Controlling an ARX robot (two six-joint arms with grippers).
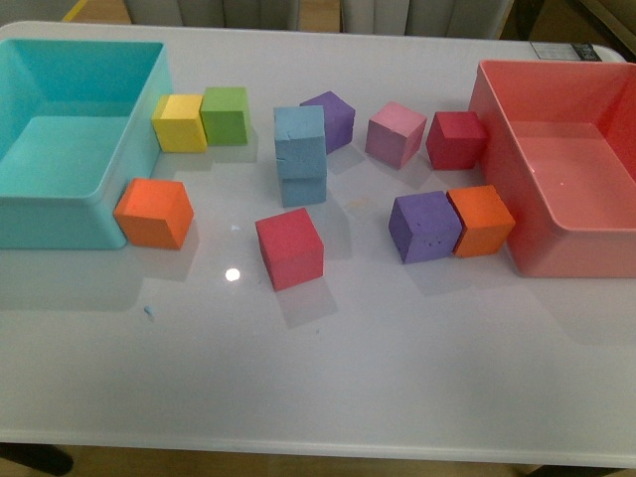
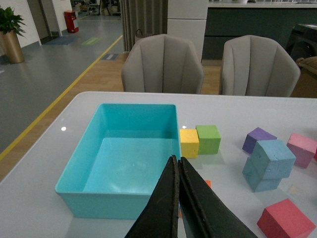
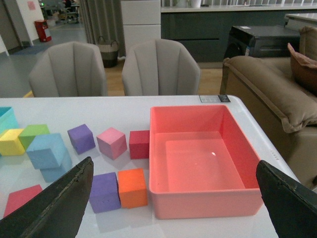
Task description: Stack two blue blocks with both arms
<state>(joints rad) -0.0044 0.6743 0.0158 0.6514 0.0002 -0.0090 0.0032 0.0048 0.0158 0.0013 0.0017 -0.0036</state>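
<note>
Blue blocks: stacked mid-tabletop, long axis upright; top cube twisted slightly off lower.
Left gripper: jaws together, empty.
Right gripper: jaws wide apart, empty.
Front view: no arms visible.

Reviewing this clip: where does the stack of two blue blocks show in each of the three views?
Front view: the blue blocks stand stacked mid-table, the upper one turned slightly.
Left wrist view: the stack shows toward the right edge of the picture.
Right wrist view: the stack shows near the left edge.
Shared landmark: the purple cube right by the stack.
</note>
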